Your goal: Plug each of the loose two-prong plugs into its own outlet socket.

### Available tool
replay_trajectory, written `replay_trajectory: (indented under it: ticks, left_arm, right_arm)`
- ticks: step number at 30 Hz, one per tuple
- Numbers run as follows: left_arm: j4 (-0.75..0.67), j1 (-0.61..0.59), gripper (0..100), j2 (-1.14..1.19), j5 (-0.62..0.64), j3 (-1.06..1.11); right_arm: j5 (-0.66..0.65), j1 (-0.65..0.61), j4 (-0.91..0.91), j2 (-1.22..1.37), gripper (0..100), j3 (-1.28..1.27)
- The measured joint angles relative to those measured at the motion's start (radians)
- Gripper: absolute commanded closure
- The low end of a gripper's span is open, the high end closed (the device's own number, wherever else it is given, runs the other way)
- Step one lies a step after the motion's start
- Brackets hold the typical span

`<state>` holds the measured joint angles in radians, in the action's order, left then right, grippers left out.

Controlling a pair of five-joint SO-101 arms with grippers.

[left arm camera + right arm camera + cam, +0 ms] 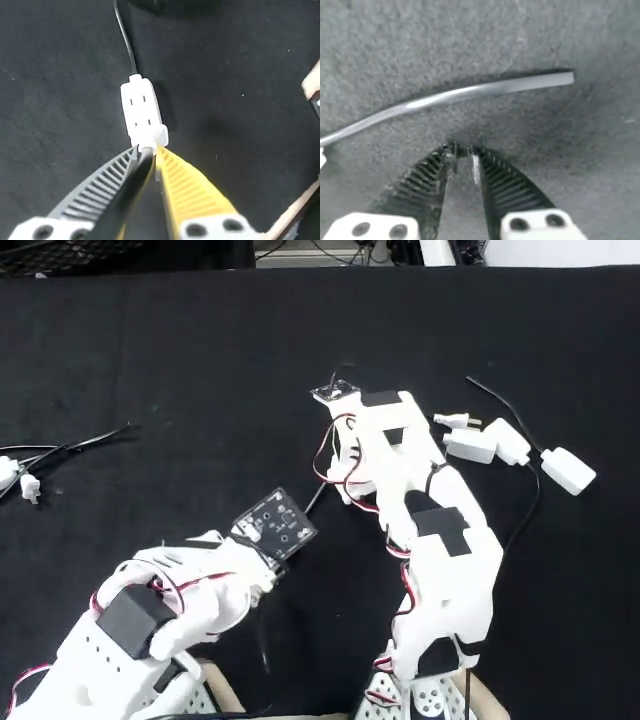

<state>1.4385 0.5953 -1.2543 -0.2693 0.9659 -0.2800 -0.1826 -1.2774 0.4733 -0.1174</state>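
ribbed fingers, one grey (107, 182) and one yellow (187, 185), front the left wrist view. my left gripper (149, 149) is clamped on the tabbed end of the white outlet socket (141, 110). socket: smooth moulded plastic, oblong, rounded corners, two pairs of slots facing up. thin black cord (125, 42) leaves its far end toward the top of the frame. socket is held above the black cloth.

right wrist view: my right gripper (462, 150) has black toothed fingers drawn nearly together, tips close to touching, just over the cloth. a small shiny sliver sits between them; cannot tell what it is. just beyond the tips a flat grey cable (470, 92) arcs across the frame, cut square at its right end. cloth up close reads as coarse felt with a fuzzy nap.

high view gives the layout. left arm (150, 610) is at lower left, white shell, dark camera board (277, 523) at its wrist. right arm (440, 540) runs from bottom centre up to mid-frame. right of it lies a cluster of white blocky plugs (470, 447), one with prongs pointing right, and a black lead (525, 510) trails down from them. at the left edge, small white plugs (28, 485) on black leads, well apart from both arms. table (200, 350) is covered in the black cloth. behind its far edge, at top of frame, loose cables (330, 252) and a pale strip.
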Motion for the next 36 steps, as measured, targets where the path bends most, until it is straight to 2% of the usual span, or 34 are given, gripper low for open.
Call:
replay_trajectory:
  ticks: [11,15,24,36]
  left_arm:
    - [-0.169,-0.14,97,0.121,-0.069,0.083]
    - [-0.18,-0.14,97,0.149,-0.069,0.083]
    - [-0.18,-0.061,97,0.152,-0.025,0.083]
    - [-0.186,-0.06,97,0.16,-0.012,0.098]
  right_arm:
    - [0.0,0.0,0.0,0.0,93.0,0.0]
    - [0.0,0.0,0.0,0.0,93.0,0.0]
    - [0.0,0.0,0.0,0.0,93.0,0.0]
    - [0.0,0.0,0.0,0.0,93.0,0.0]
